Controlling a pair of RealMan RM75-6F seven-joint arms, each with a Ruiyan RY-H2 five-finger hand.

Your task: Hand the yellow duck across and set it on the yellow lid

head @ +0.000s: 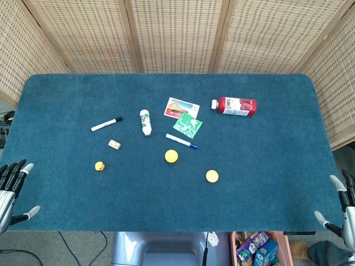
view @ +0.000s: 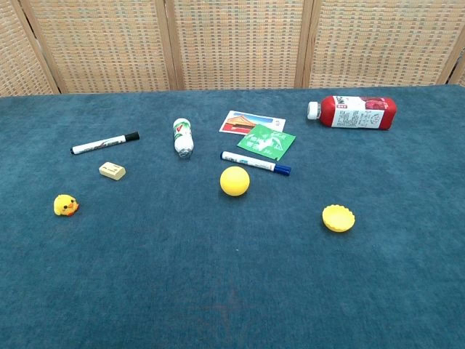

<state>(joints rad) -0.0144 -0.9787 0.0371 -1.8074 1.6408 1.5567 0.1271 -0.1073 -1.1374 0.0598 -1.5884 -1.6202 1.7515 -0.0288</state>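
A small yellow duck [head: 100,165] [view: 65,206] sits on the blue table at the left front. The yellow lid [head: 212,176] [view: 338,218] lies rim up at the right front, well apart from the duck. My left hand [head: 11,191] hangs at the table's left front edge, fingers spread and holding nothing, left of the duck. My right hand [head: 339,213] shows at the right front corner, fingers apart and empty. Neither hand appears in the chest view.
Between duck and lid rests a yellow ball [head: 171,156] [view: 235,180]. Farther back lie a black marker [head: 106,124], an eraser [head: 114,144], a small white bottle [head: 145,122], two cards [head: 183,115], a blue pen [head: 181,141] and a red juice bottle [head: 235,106].
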